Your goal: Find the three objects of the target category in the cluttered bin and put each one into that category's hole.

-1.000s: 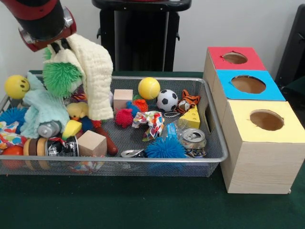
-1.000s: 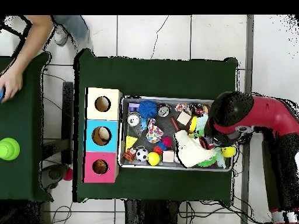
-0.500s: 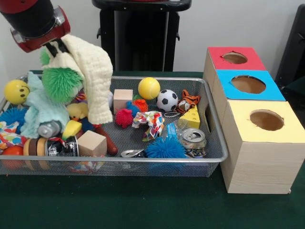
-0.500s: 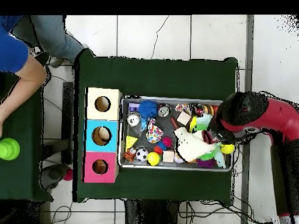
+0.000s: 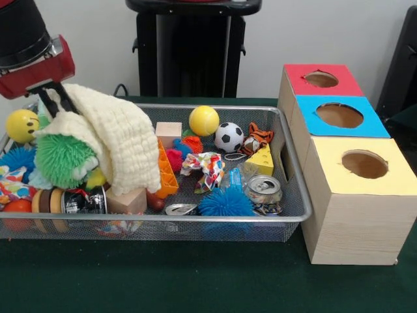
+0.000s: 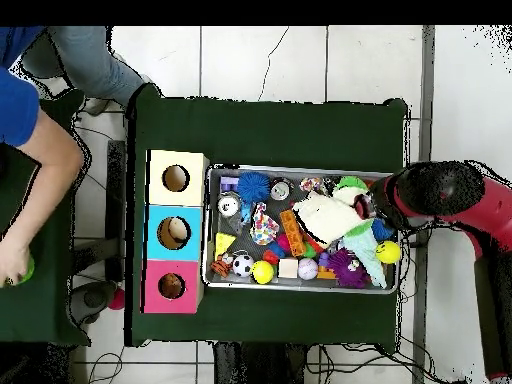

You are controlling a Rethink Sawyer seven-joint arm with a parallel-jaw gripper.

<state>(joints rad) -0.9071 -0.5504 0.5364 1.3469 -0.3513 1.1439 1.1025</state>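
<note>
At the upper left of the front view the end effector (image 5: pixel 52 98) pinches a pale yellow cloth (image 5: pixel 114 147), which drapes down over the left part of the wire bin (image 5: pixel 287 166). A green spiky ball (image 5: pixel 62 158) sits just under the cloth. At the right of the frame stand the red (image 5: pixel 321 79), blue (image 5: pixel 339 115) and yellow (image 5: pixel 364 164) holes.

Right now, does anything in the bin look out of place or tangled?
Yes. A cream cloth hangs from the gripper and drapes over a green spiky ball and other toys at one end of the wire bin, hiding them.
</note>
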